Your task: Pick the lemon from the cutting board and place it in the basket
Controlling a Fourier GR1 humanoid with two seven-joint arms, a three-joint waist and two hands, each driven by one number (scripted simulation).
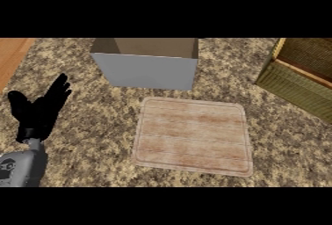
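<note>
A pale wooden cutting board (193,136) lies on the speckled counter in the middle of the head view, with nothing on its top. No lemon shows anywhere. The woven olive basket (295,83) stands at the far right, cut off by the view's edge, so its inside is mostly hidden. My left hand (40,112) rests open at the left edge, fingers straight and pointing up, well away from the board. My right hand does not show.
A grey open-topped box (144,68) stands behind the board at the back. A strip of wooden floor or counter edge (13,52) runs along the upper left corner.
</note>
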